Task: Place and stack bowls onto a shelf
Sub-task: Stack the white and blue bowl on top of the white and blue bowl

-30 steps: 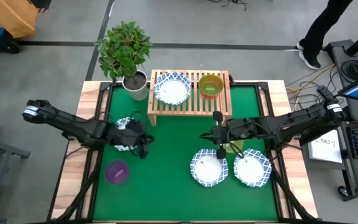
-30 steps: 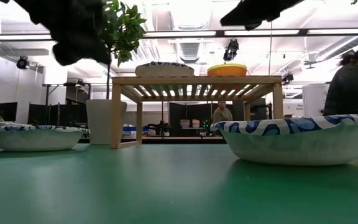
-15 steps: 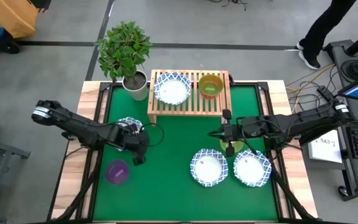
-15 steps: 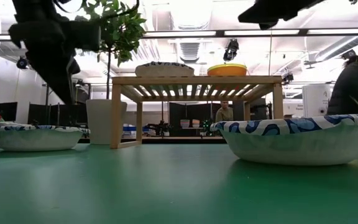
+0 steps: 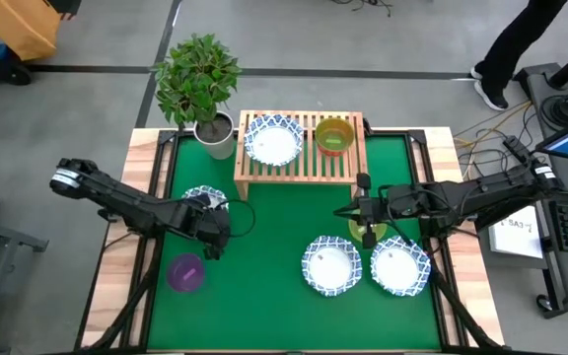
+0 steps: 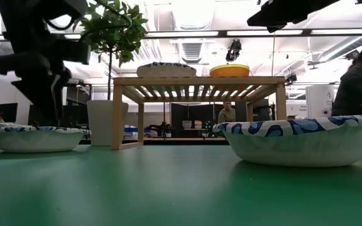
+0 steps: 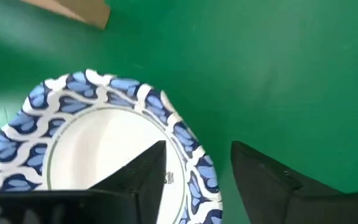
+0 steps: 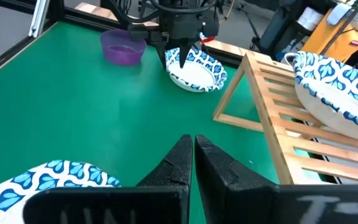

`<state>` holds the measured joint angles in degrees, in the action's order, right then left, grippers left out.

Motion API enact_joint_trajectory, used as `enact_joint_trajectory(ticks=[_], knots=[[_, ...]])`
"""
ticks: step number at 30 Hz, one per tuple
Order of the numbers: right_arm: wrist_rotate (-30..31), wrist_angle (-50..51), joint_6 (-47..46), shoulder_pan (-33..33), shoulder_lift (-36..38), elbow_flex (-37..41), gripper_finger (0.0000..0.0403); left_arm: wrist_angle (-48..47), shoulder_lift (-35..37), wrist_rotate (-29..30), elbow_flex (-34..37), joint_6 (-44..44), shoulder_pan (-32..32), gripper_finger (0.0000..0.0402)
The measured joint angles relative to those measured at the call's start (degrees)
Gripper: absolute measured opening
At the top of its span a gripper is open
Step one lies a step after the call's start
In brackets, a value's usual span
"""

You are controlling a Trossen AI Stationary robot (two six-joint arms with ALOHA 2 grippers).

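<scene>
My left gripper is open and low over the white bowl with the blue rim at the table's left. One finger stands over the bowl's inside and one outside its near rim; no touch shows. My right gripper is shut with nothing in it, high over the table's middle right. A yellow-green bowl sits on the table under that arm. The wooden shelf carries a white-blue bowl and a yellow bowl with green inside.
Two more white-blue bowls sit near the front right. A purple bowl sits at the front left. A potted plant stands left of the shelf. A person stands beyond the table's right side.
My left gripper has come down toward the white-blue bowl at the table's left, which has stayed on the table. My right gripper has gone a little toward the table's right edge.
</scene>
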<state>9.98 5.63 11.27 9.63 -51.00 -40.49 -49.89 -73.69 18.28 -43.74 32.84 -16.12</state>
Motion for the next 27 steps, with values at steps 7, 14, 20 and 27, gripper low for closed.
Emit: enact_joint_trajectory(ticks=[7,14,20,27], knots=[[0.0,0.1,0.2,0.0,0.0,0.0,0.0009,2.4,0.0,0.3,2.4,4.2,0.0,0.019],[0.0,0.0,0.3,0.0,0.0,0.0,0.0009,4.1,-0.6,0.2,5.0,10.3,0.0,0.0163],[0.0,0.0,0.3,0.0,0.0,0.0,0.0009,4.4,-1.7,0.2,5.3,11.0,0.0,0.0119],[0.1,0.0,0.3,0.0,0.0,0.0,0.0009,4.4,-2.8,-2.6,4.9,11.1,0.0,0.0015]])
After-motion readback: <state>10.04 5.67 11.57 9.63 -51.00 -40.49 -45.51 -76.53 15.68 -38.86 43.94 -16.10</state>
